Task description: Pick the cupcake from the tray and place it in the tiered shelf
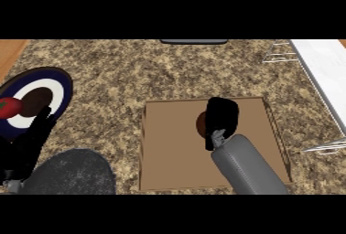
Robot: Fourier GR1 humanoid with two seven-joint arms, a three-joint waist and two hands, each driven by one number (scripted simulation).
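One robot hand, the right, covers the cupcake on the tray; grip cannot be told.

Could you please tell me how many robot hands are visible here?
2: the right hand above the tray, over the cupcake; the left hand at the lower left, near the plate.
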